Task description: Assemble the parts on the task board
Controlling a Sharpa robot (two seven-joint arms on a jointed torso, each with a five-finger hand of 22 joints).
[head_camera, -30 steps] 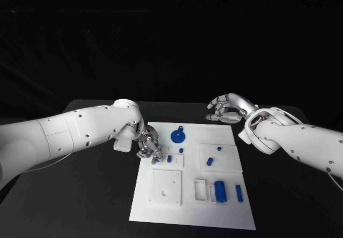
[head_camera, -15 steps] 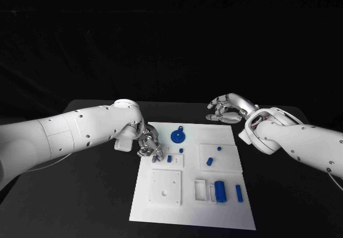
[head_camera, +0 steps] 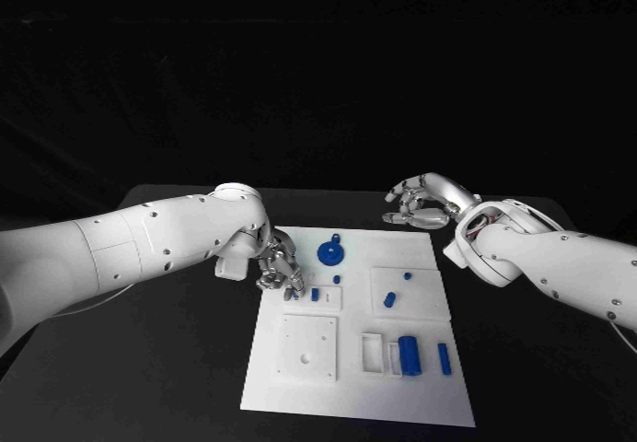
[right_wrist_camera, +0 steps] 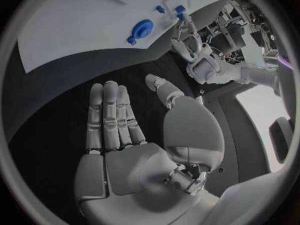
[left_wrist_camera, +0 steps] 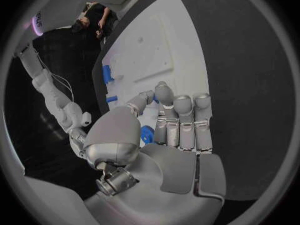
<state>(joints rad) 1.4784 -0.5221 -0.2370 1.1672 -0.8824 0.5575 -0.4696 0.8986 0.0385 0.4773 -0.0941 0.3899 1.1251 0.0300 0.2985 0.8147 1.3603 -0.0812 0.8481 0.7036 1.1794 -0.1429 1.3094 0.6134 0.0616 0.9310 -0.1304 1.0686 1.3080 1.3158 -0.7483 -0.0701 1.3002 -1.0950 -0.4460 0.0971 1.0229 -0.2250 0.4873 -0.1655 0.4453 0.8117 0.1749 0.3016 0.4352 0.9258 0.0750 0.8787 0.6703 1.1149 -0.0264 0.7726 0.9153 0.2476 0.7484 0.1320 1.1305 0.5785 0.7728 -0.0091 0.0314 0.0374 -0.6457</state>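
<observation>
The white task board (head_camera: 356, 387) lies on the black tabletop (head_camera: 159, 368) in the lower middle of the head view, running from the centre of the frame down toward the bottom edge. The left robot hand (head_camera: 276, 269) comes in from the left side of the frame and sits at the board's upper left edge, its fingers (left_wrist_camera: 164, 105) bent down onto the board beside a small blue peg (head_camera: 315, 295) that stands in a small raised white square; whether the fingers actually grasp a blue piece cannot be told, though the left wrist view shows blue just under the fingertips. The right robot hand (head_camera: 422, 204) hangs in the upper right of the frame, beyond the board's far edge and apart from it, grasping nothing, its fingers loosely curled but separated; the right wrist view shows the palm bare and the fingers (right_wrist_camera: 109, 115) lying side by side. A round blue disc part (head_camera: 330, 250) lies near the board's top, between the two hands. To the right of centre, a short blue piece (head_camera: 389, 299) rests on a larger raised white plate (head_camera: 411, 308). Near the board's lower right, a thick blue cylinder (head_camera: 411, 355) and a thin blue rod (head_camera: 444, 358) lie side by side, beside two hollow white rectangular trays (head_camera: 308, 347).
</observation>
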